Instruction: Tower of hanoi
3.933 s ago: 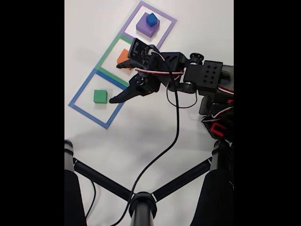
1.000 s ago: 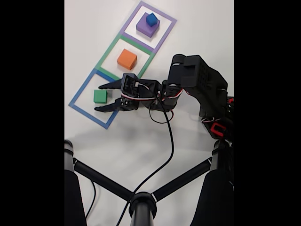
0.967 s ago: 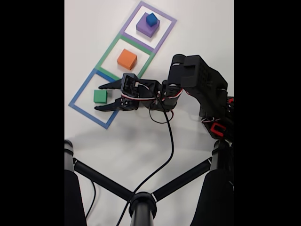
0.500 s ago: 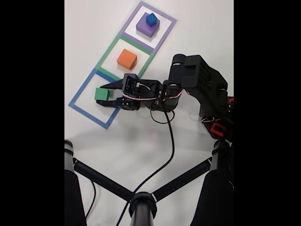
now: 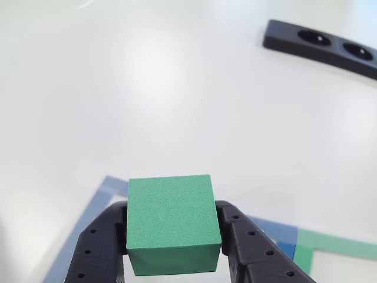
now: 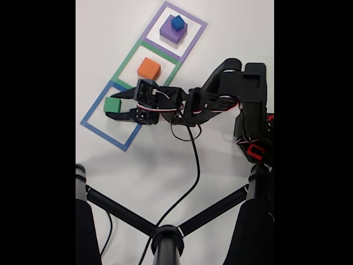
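Gripper: the gripper (image 6: 117, 107) reaches toward 9 o'clock in the fixed view; its two fingers (image 5: 97, 250) pinch the green cube (image 5: 172, 224), one pad on each side face.
Cube against fingers: squarely between them, touching both; in the other view its top face stands above the fingertips.
Cube's place: in the fixed view the green cube (image 6: 112, 105) sits over the upper part of the blue square (image 6: 95, 126); whether it is clear of the table (image 6: 165, 160) cannot be told.
Long axis: none, the cube's sides look equal.
Key relation: the orange block (image 6: 149, 68) in the green square (image 6: 127, 62) lies toward 1 o'clock from the held cube, near; the purple block (image 6: 172, 32) with the small blue cube (image 6: 177, 22) on top lies farther along the same line.
Judgement: a carry toward 1 o'clock looks likely.
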Controlling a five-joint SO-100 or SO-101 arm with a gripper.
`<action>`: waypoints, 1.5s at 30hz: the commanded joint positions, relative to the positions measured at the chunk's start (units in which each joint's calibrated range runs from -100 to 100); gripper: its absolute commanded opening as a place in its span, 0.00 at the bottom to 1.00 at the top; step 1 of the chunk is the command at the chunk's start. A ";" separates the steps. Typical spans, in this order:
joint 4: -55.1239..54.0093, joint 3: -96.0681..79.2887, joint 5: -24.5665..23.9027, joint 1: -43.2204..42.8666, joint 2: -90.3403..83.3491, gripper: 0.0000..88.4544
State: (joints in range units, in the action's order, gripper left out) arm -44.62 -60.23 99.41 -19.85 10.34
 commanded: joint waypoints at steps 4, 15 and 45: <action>27.91 1.57 0.59 1.59 -25.25 0.06; 84.89 31.65 0.59 5.33 -42.79 0.06; 108.44 31.10 0.59 19.51 -61.86 0.07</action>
State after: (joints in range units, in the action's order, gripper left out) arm 73.27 -16.36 99.41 -3.15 -45.29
